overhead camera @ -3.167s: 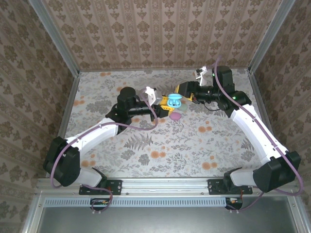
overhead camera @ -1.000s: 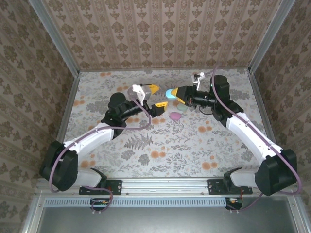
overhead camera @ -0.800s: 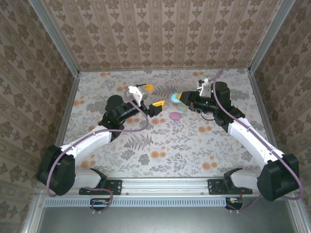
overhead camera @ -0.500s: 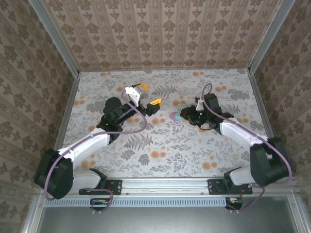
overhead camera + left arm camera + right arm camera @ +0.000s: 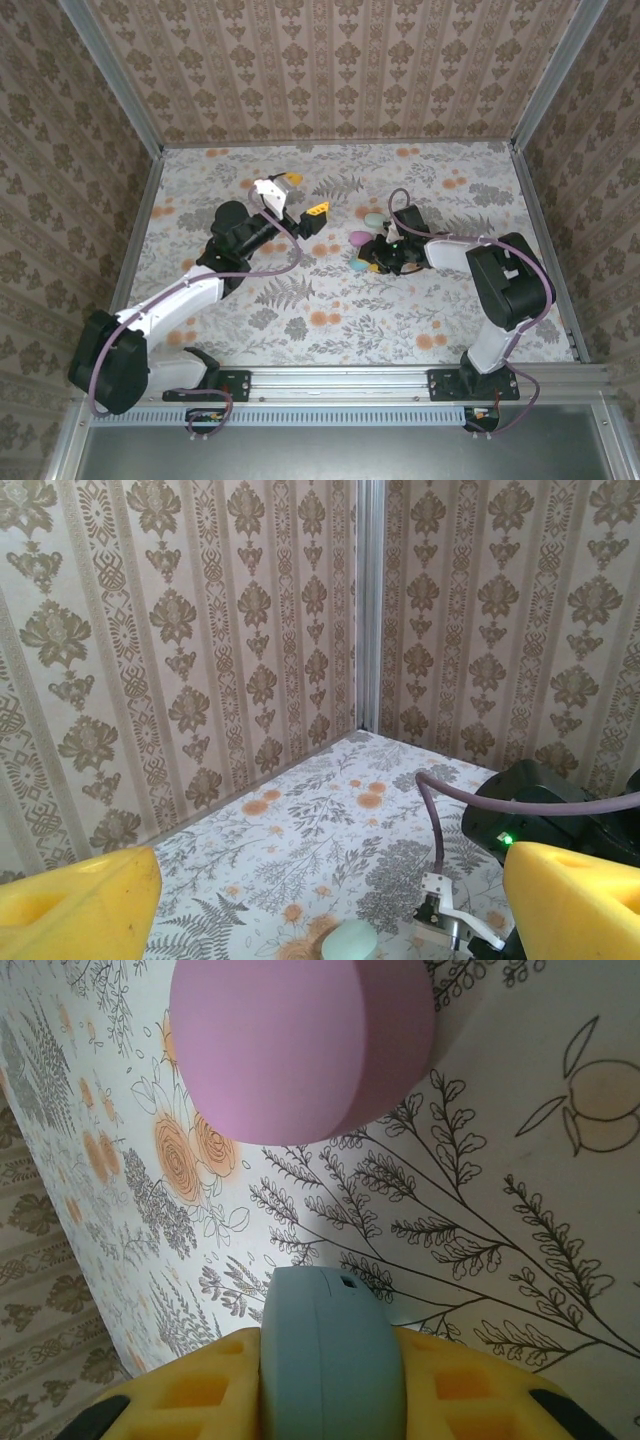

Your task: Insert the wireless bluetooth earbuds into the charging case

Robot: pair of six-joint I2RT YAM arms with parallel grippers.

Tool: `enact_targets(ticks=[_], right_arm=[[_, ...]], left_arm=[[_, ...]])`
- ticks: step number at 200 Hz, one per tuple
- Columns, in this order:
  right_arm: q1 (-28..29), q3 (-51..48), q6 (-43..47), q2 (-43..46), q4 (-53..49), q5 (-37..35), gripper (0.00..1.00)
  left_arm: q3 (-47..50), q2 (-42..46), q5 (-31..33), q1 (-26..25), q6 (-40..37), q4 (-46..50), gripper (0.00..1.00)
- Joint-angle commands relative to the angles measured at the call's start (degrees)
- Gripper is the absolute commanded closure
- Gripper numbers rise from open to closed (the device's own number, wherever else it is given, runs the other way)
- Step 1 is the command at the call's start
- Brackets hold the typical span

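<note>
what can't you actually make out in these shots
- The earbuds: too small to pick out in the top view, where the right gripper covers part of the cases.
- The light blue case: right wrist view, bottom edge cuts it off and yellow fingers flank it, so open or closed is unclear.
- The mint case: left wrist view, cut off by the bottom edge.

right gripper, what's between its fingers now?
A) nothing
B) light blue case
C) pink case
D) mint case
B: the right wrist view shows the light blue case clamped between the yellow fingers of the right gripper, while the pink case lies free on the table ahead of it.
</note>
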State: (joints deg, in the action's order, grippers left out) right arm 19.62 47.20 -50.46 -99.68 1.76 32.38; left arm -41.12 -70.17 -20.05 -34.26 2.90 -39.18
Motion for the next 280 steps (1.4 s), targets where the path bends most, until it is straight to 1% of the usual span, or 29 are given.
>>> enact_targets(ticks=[1,26,52,67,85,97,108,121,128,131,140,148,155,161,169,181,193,199,203,209,222,225,229,241,249,255,259,267,280], right_arm=[[0.2,0.3,2.9,-0.7,-1.7,-0.7,0.68],[-0.1,-0.2,5.0,1.0,-5.8,-2.6,0.55],[-0.7,-0.1,7.4,4.3,-11.3,-5.7,0.45],[-0.9,1.0,9.2,6.1,-15.4,-8.2,0.4],[-1.3,3.1,11.8,9.4,-22.3,-14.0,0.37],[-1.6,4.3,13.3,12.9,-26.5,-21.0,0.36],[-1.9,5.0,14.8,16.8,-28.7,-29.6,0.34],[-2.0,5.0,18.5,21.1,-28.6,-40.7,0.3],[-2.0,4.6,21.6,23.6,-27.8,-46.8,0.21],[-2.0,4.4,22.9,24.3,-27.3,-49.4,0.19],[-2.1,2.5,27.2,26.1,-24.3,-57.9,0.13],[-2.3,-0.7,31.2,26.8,-19.0,-65.3,0.08],[-2.7,-4.4,35.4,26.8,-11.4,-70.2,0.07],[-3.4,-7.6,39.4,26.3,-3.8,-72.0,0.07],[-4.2,-11.1,44.4,25.5,4.4,-70.5,0.07],[-5.9,-14.1,46.8,24.1,13.2,-63.9,0.07],[-8.0,-15.6,45.1,21.4,18.6,-57.6,0.08],[-8.7,-15.5,44.9,20.3,19.9,-55.6,0.08],[-8.8,-14.6,44.9,18.6,18.7,-54.8,0.08],[-9.0,-13.6,46.2,17.6,18.4,-53.0,0.08],[-9.2,-14.3,50.0,16.1,24.4,-48.4,0.08],[-9.3,-14.1,50.9,15.9,24.4,-47.5,0.08],[-9.3,-13.5,51.8,15.6,23.1,-46.8,0.09],[-9.9,-13.7,53.8,15.0,24.8,-45.5,0.09],[-10.4,-15.9,55.4,15.7,29.1,-43.6,0.09],[-11.1,-18.9,56.1,16.0,35.2,-41.5,0.08],[-12.0,-20.7,55.3,16.2,38.3,-40.5,0.08],[-14.0,-22.9,53.2,17.1,40.9,-39.2,0.08],[-17.7,-27.5,50.9,15.2,50.7,-32.9,0.07]], left_arm=[[0.6,1.6,1.4,0.6,-1.2,0.4,0.11],[0.5,1.4,1.4,0.7,-1.3,0.5,0.11],[0.6,1.4,1.9,0.9,-1.5,0.7,0.11],[0.7,1.6,2.6,1.0,-1.9,1.6,0.11],[1.3,2.2,4.0,1.6,-2.3,2.5,0.1],[1.9,2.7,5.9,2.4,-2.5,3.4,0.1],[2.3,3.3,8.3,3.5,-2.9,5.4,0.09],[2.3,3.7,14.3,4.8,-3.8,10.4,0.04],[2.1,3.8,17.4,5.8,-4.2,13.7,0.01],[2.0,3.7,18.8,6.4,-4.3,15.2,0.0],[1.9,3.6,21.9,7.8,-4.3,19.2,0.0],[1.9,3.4,24.6,11.3,-3.7,22.7,0.0],[2.2,3.4,27.3,13.4,-2.8,25.4,0.0],[2.9,3.6,29.2,15.2,-2.2,26.7,0.0],[4.1,4.0,31.0,17.8,-1.4,27.6,0.0],[5.4,4.1,32.0,21.4,-1.3,28.5,0.0],[6.5,3.3,31.0,24.9,-2.3,28.8,0.0],[6.9,2.7,30.8,26.2,-2.7,28.7,0.0],[7.3,2.2,30.6,27.1,-2.9,28.1,0.0],[8.3,1.4,30.0,28.1,-3.6,26.0,0.0],[10.9,0.1,29.3,29.6,-4.5,20.3,0.0],[11.5,-0.2,29.1,30.0,-4.6,19.0,0.0],[12.1,-0.7,28.6,30.4,-4.6,17.3,0.0],[14.0,-2.9,25.9,32.0,-4.7,11.7,0.0],[15.2,-4.7,24.4,32.8,-4.7,7.5,0.0],[15.9,-5.9,23.5,33.2,-4.8,4.7,0.0],[16.2,-6.8,23.0,33.6,-4.8,2.9,0.0],[16.7,-8.5,21.4,34.2,-4.2,-0.1,0.0],[16.8,-10.8,19.0,35.0,-4.2,-1.8,0.0]])
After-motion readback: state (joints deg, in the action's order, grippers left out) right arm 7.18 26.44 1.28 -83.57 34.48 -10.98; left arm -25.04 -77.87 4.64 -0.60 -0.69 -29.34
